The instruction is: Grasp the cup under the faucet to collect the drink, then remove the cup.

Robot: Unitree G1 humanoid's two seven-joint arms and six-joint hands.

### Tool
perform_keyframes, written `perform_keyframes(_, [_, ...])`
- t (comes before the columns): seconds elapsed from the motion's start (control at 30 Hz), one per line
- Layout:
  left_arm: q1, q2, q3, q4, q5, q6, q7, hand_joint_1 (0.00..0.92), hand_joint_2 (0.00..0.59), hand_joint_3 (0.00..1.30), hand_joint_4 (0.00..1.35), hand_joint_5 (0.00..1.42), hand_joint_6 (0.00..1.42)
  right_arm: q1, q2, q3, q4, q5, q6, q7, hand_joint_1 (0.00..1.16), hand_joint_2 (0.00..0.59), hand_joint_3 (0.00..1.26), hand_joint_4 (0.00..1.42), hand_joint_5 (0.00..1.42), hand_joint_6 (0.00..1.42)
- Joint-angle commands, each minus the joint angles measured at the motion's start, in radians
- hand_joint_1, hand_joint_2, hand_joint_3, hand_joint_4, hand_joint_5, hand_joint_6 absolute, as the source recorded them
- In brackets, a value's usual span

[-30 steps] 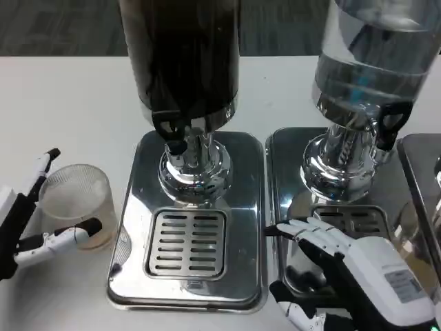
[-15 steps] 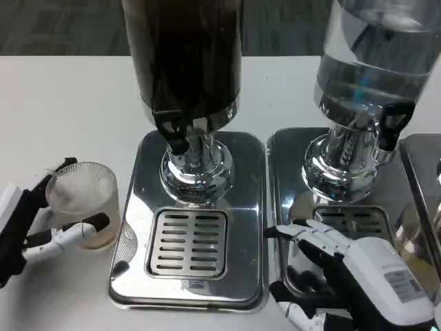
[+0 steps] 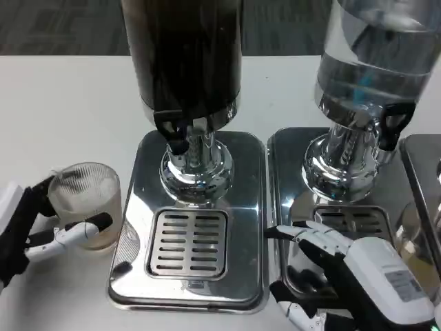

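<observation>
Left hand [image 3: 27, 231] fingers now clamped on cup [image 3: 86, 205], carried closer to dark dispenser's tray [image 3: 189, 221]; right hand [image 3: 351, 276] fingers apart; filling next.

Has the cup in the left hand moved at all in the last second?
Yes. The cup, held by the left hand, has shifted right, toward the drip tray under the dark dispenser; it now nearly touches the tray's left edge.
</observation>
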Motion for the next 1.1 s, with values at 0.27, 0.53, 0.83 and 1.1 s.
perform_keyframes(0.27, [0.02, -0.009, 0.005, -0.02, -0.002, -0.049, 0.05, 0.283, 0.206, 0.39, 0.42, 0.67, 0.64, -0.009, 0.001, 0.001, 0.009, 0.018, 0.004, 0.017, 0.47, 0.387, 0.27, 0.27, 0.18, 0.29])
perform_keyframes(0.53, [0.05, -0.003, 0.012, -0.039, -0.003, -0.068, 0.077, 0.284, 0.201, 0.4, 0.44, 0.68, 0.65, -0.024, 0.004, 0.005, 0.025, 0.025, -0.002, 0.021, 0.47, 0.387, 0.27, 0.27, 0.19, 0.28])
perform_keyframes(0.83, [0.106, 0.012, 0.039, -0.092, -0.008, -0.102, 0.115, 0.291, 0.2, 0.41, 0.45, 0.69, 0.67, -0.018, -0.002, 0.001, 0.019, 0.037, -0.005, 0.029, 0.47, 0.391, 0.27, 0.27, 0.19, 0.28])
perform_keyframes(1.1, [0.138, 0.014, 0.082, -0.128, -0.021, -0.123, 0.119, 0.292, 0.2, 0.43, 0.47, 0.71, 0.7, -0.01, -0.004, -0.003, 0.01, 0.041, -0.006, 0.027, 0.48, 0.394, 0.27, 0.28, 0.19, 0.28])
